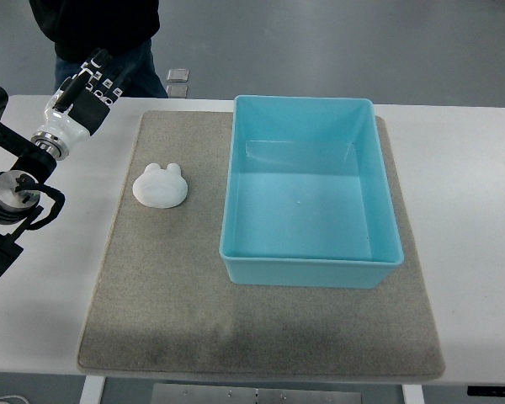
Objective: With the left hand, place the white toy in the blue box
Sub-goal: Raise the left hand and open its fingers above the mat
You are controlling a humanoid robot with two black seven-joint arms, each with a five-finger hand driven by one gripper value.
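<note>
The white toy (161,185) lies on the grey mat (261,337), at nine o'clock from the blue box (307,273). It looks soft and light; pinch its rounded body. The left hand (88,88) hovers at eleven o'clock; it is open and empty.

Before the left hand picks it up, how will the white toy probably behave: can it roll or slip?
The white toy lies low and broad on the grey mat, so it probably will not roll. Its rounded, smooth-looking surface may slip between fingers. It looks small and likely light, though the view cannot confirm this.
</note>
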